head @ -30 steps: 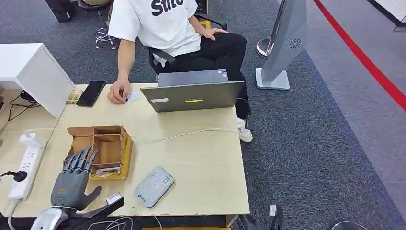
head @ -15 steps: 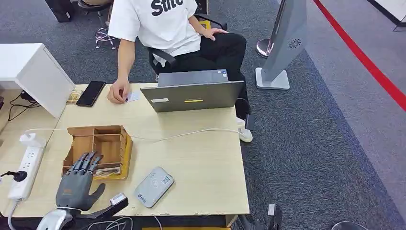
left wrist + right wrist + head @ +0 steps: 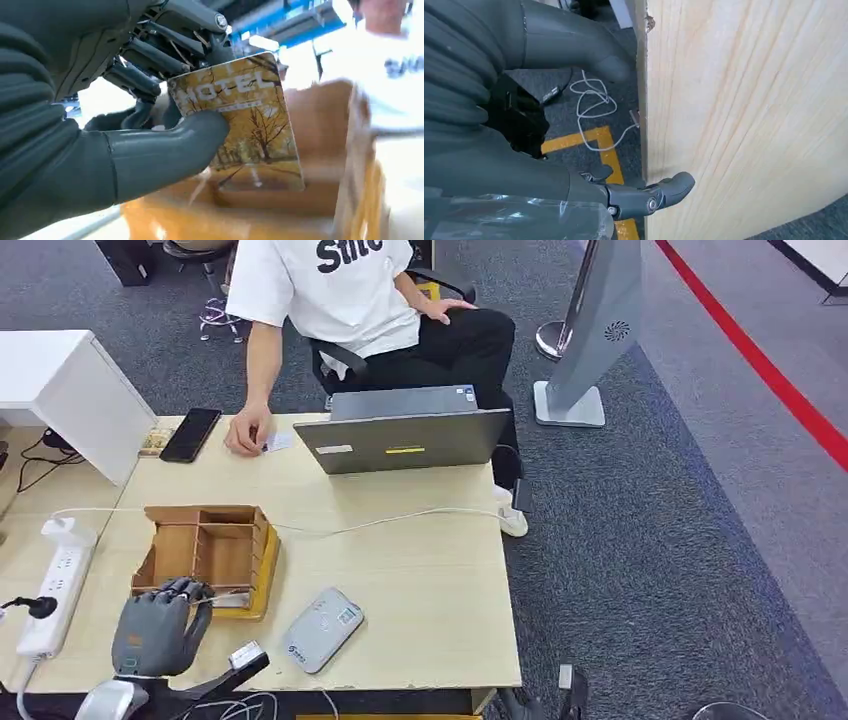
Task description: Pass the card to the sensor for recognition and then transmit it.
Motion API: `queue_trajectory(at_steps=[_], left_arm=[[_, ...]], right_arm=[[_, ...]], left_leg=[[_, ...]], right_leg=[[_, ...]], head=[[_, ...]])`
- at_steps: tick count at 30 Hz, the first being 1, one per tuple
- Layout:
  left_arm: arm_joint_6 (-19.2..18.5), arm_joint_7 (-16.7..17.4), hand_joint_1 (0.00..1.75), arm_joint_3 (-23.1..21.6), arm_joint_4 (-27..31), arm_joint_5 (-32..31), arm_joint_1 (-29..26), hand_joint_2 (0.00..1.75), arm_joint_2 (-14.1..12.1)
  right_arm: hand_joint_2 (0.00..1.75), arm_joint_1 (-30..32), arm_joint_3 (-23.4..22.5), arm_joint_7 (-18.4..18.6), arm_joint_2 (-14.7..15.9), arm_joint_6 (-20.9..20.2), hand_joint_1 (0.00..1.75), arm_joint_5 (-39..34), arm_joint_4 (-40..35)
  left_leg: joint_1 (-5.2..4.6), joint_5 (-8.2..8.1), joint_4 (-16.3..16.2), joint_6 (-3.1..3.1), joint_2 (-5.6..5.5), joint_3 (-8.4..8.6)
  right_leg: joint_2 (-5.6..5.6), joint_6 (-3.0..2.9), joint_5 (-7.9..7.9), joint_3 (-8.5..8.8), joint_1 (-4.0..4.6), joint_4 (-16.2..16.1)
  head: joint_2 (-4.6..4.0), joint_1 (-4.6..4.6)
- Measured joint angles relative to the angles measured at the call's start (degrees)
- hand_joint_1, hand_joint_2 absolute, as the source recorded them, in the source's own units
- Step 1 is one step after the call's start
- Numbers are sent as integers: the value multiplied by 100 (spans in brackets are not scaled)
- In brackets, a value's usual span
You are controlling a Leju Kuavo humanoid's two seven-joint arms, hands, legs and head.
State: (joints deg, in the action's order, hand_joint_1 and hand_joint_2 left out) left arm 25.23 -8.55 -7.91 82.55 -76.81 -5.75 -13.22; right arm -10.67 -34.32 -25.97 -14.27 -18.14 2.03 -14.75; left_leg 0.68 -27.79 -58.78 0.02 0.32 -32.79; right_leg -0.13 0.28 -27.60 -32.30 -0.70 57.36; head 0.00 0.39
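My left hand is over the near compartment of the brown wooden box, fingers curled in. In the left wrist view its thumb and fingers pinch a yellow card printed HOTEL with autumn trees, standing in the box. The sensor, a grey-white card reader, lies flat on the table to the right of the box, apart from the hand. My right hand hangs beside the table's edge, holding nothing, its fingers apart.
A person sits behind the table with a hand on a small card, next to a black phone. A grey laptop, a white cable, a power strip and a white case also occupy the table.
My left hand's fingers, spread over the box before, have drawn back toward the near compartment and curled in on the card.
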Motion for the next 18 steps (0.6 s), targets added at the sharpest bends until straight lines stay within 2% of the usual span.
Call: queue_trajectory(at_steps=[4,11,15,18], left_arm=[[247,-83,175,-4,567,24,26,175,68],[135,-103,175,-24,1439,413,422,175,149],[-195,33,175,-20,1467,724,840,175,155],[-400,57,175,116,997,1015,1301,175,147]], right_arm=[[175,-8,22,-7,-31,72,0,42,-9],[175,-19,107,-18,-44,81,0,61,-22],[175,-23,140,4,-46,74,0,101,-22],[175,-35,175,35,-59,70,0,142,-22]], left_leg=[[0,0,-1,0,0,1],[0,3,-1,-4,0,2],[2,6,-1,-7,-2,2],[2,9,-1,-6,-4,2]], right_leg=[[1,0,0,0,0,0],[-1,-2,3,1,0,0],[-2,-2,3,1,0,1],[-7,-7,6,2,0,5]], head=[[0,-2],[0,-2],[0,-2],[0,0]])
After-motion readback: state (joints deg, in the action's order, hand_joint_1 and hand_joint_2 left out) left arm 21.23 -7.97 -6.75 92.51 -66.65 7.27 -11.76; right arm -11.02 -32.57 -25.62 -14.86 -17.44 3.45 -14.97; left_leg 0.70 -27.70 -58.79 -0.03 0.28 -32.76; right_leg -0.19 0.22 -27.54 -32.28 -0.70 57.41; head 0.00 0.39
